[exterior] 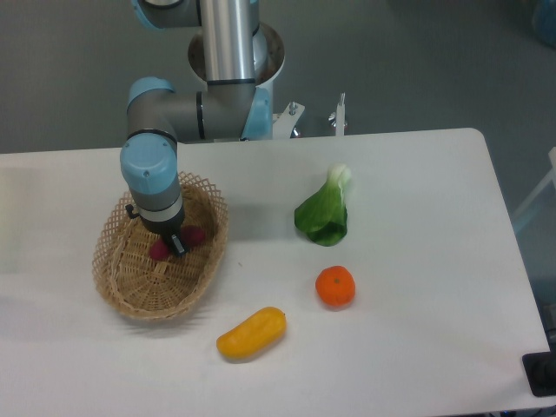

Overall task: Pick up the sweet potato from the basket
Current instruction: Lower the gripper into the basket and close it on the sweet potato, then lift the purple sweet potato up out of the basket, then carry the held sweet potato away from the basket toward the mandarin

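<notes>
Reaching down into the wicker basket (130, 291), the gripper (176, 242) straddles the magenta sweet potato (193, 235), apparently clamped on it. An orange (335, 286), yellow fruit (251, 333) and leafy green (325, 215) lie on the table (417, 200).

No text, label, brand, number or sign can be read anywhere in the camera view.
</notes>
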